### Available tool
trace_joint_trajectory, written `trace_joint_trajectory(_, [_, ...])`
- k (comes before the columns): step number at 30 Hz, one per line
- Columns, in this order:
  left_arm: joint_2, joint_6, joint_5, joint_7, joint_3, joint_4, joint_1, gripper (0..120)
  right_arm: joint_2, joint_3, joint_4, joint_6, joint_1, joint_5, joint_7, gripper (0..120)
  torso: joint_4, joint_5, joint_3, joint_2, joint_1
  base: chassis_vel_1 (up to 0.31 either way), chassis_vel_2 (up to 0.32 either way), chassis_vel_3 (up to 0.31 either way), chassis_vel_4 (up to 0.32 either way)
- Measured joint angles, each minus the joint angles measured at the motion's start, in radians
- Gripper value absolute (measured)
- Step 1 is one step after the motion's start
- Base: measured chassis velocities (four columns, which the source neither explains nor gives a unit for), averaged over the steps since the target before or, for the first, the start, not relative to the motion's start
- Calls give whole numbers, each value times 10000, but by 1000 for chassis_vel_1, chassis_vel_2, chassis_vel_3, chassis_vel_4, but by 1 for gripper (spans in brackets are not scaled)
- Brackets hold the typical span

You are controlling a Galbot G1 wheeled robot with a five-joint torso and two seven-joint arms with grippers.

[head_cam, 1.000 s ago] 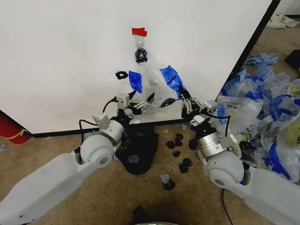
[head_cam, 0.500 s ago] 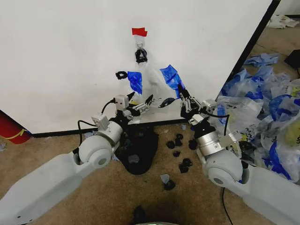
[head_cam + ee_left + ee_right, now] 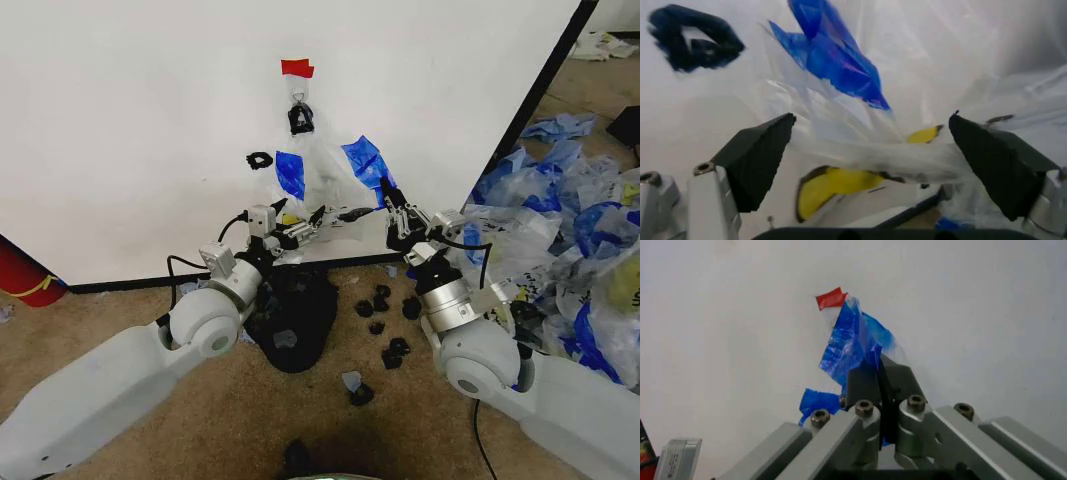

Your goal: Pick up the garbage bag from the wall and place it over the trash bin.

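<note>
In the head view, the garbage bag [image 3: 325, 175] hangs against the wall [image 3: 150, 120] from a metal hook [image 3: 299, 100] just below a strip of red tape [image 3: 297, 68]. Its blue handles spread to either side and its lower part is bunched between the two arms. The left gripper [image 3: 305, 222] reaches in from the left at the bag's lower edge, fingers apart with plastic between them. The right gripper [image 3: 385, 200] is at the bag's right side, touching the blue handle there. The trash bin [image 3: 296, 318] sits on the carpet at the foot of the wall, below the bag and between the arms. Small black scraps [image 3: 385, 325] lie on the carpet to its right, and a heap of blue-and-white bags [image 3: 560, 220] lies further right beyond the wall's black edge.

In the left wrist view, the two dark fingers [image 3: 760, 160] stand wide apart, with a twisted band of the bag's clear plastic stretched between them; blue handle above, yellow print below.

In the right wrist view, the fingers [image 3: 863, 382] are pressed together, clamped on the blue handle, with the red tape above on the wall.
</note>
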Motion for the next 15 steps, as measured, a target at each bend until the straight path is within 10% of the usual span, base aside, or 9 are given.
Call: trace_joint_trajectory(15, [-1,35,115,-51,-68,20,40,93,37,-21,-60,0,31,-6,-32,0,0,0,0,0,0,0,0,0,0])
